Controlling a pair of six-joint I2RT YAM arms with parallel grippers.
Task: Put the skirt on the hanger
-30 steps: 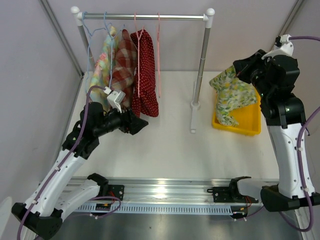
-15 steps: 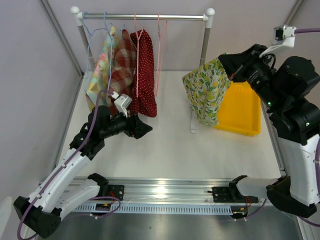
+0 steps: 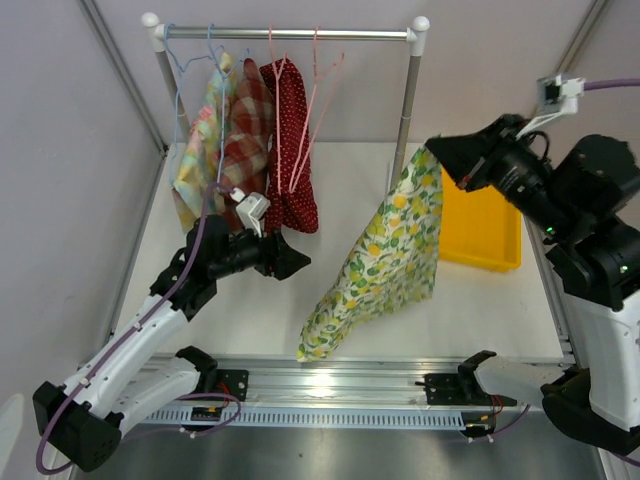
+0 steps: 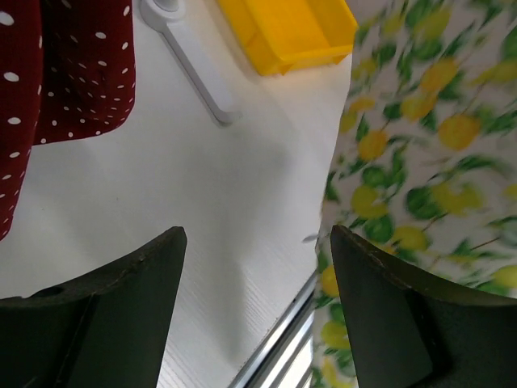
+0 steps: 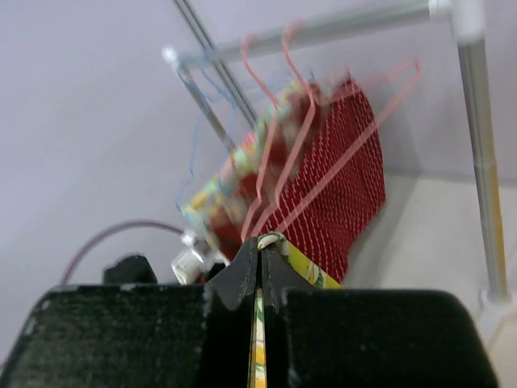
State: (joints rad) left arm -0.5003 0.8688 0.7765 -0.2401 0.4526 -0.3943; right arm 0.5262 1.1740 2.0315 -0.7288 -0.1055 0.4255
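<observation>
Right end effector (image 3: 432,150) grips the skirt (image 3: 388,255), a lemon-and-leaf print hanging in a long diagonal drape.

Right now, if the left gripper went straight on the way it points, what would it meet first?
Probably the hanging skirt; the open left gripper points across bare table toward it, though depth is unclear.

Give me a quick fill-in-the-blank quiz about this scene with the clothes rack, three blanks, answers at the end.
The right gripper holds up a skirt printed with ___.
The left gripper has its jaws ___ and holds nothing.
The tray on the table is coloured ___.
Missing words: lemons; open; yellow.
</observation>
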